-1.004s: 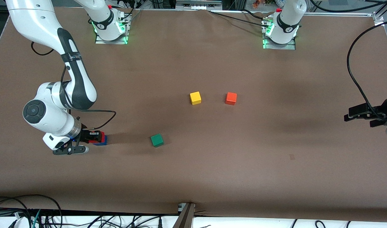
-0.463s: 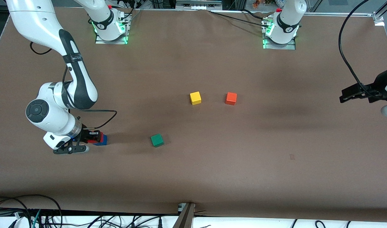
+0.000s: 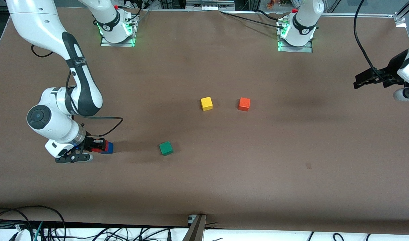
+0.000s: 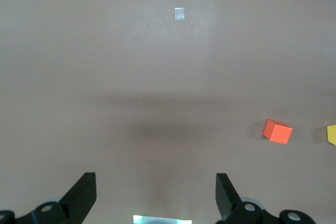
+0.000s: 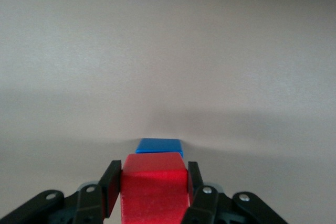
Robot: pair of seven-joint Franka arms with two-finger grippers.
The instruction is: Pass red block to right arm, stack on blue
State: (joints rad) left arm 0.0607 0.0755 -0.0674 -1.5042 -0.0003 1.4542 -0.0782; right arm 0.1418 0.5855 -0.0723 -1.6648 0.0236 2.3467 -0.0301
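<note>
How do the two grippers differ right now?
The right gripper is shut on the small bright red cube, low over the small blue cube; the left gripper is open, holds nothing, and hangs over bare brown table at the left arm's end. Both have black fingers.

I see a plain brown tabletop (image 3: 224,174) with no pattern. The red block (image 5: 155,190) is bright red, held between my right claw's (image 5: 152,192) black fingers (image 5: 109,186), just above the blue block (image 5: 159,146). Toward the left arm's end from that blue block sit a green cube (image 3: 166,148), a yellow cube (image 3: 206,103) and an orange cube (image 3: 244,103). My left claw (image 4: 155,195) is black too.
</note>
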